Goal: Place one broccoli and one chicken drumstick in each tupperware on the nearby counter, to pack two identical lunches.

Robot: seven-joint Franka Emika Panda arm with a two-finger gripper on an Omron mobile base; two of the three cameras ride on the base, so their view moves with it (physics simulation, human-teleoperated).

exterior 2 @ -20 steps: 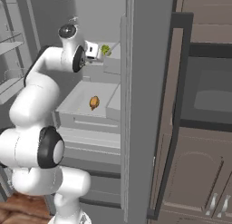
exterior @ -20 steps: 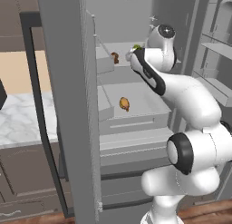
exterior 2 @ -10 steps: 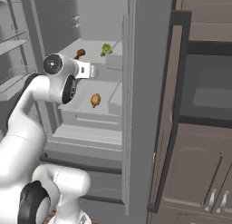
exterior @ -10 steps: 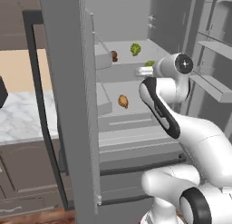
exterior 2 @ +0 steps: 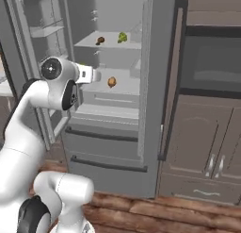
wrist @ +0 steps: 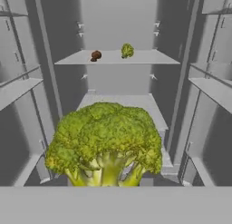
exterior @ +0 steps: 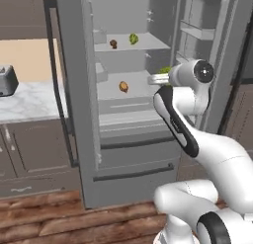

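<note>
The claw, seemingly closed on a broccoli outside the open fridge, is mid-transfer and next needs carrying to a tupperware.

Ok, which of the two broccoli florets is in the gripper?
The near broccoli, filling the hand view close to the camera; the other floret sits on the fridge's upper shelf beside the brown drumstick.
</note>
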